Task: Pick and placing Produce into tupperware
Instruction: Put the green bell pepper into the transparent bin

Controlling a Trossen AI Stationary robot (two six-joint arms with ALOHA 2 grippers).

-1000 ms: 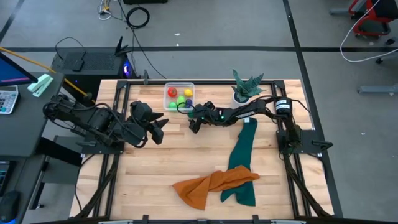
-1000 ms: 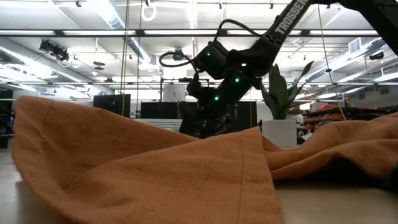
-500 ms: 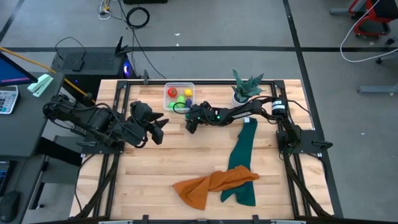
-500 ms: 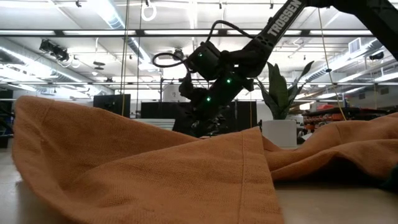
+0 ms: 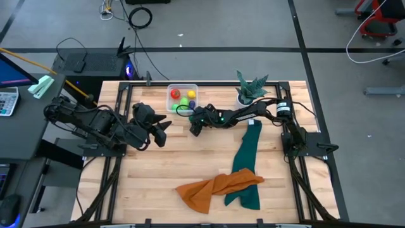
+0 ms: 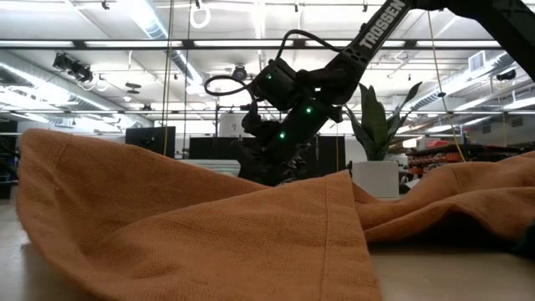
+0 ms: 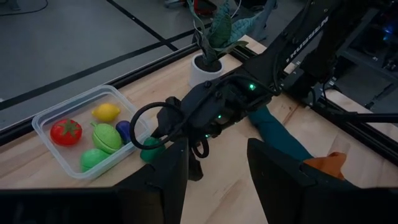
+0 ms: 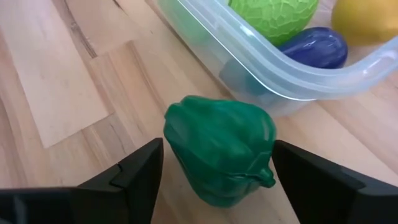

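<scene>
Dark green pepper (image 8: 219, 149) stands on the wooden desk (image 5: 158, 171) just outside the tupperware (image 7: 46, 118), between the parted jaws of the right gripper (image 8: 214, 177), untouched. Inside the container: red (image 7: 66, 132), yellow (image 7: 106, 112), purple (image 7: 124, 129) and two light green pieces (image 7: 106, 138). Left gripper (image 7: 214, 165) waits nearby over the desk, jaws spread and empty.

Grey concrete floor (image 5: 253, 38), ceiling strip lights (image 6: 150, 21), dark side desk (image 5: 19, 136)

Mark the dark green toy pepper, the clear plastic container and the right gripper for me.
dark green toy pepper (image 8: 219, 149), right wrist view, its body
clear plastic square container (image 7: 43, 118), left wrist view, rim corner
right gripper (image 8: 217, 180), right wrist view, between its fingertips
</scene>
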